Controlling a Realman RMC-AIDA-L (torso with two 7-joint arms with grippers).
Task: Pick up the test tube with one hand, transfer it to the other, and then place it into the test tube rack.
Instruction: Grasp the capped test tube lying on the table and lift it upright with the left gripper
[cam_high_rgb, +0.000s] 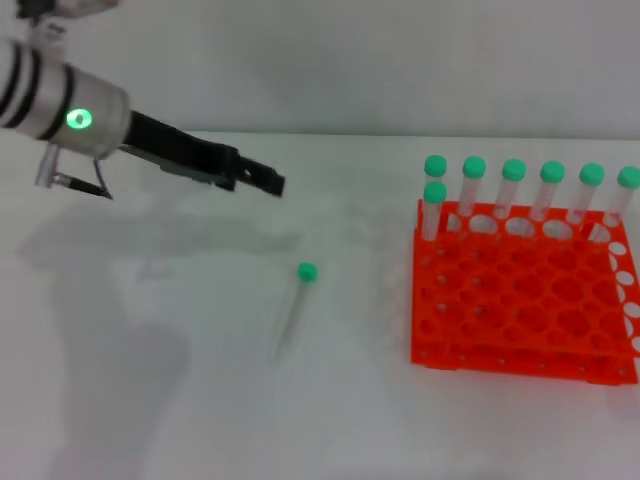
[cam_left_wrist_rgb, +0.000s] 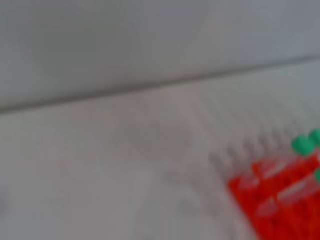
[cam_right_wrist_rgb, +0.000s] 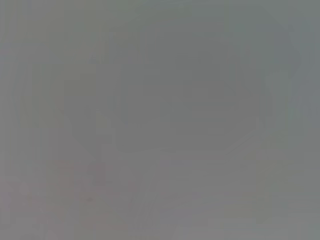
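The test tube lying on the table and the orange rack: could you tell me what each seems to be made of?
The test tube looks like clear plastic or glass, its body nearly see-through, with a matte green cap. The test tube rack looks like moulded plastic: uniform bright orange with a slight sheen.

A pale desk (cam_left_wrist_rgb: 125, 165) is stretching away to meet a grey wall (cam_left_wrist_rgb: 150, 40) along a dark seam. A corner of the orange test tube rack (cam_left_wrist_rgb: 280, 200) is standing on the desk, with clear tubes rising from its holes. Green caps (cam_left_wrist_rgb: 302, 145) are topping the tubes at the rack's edge.
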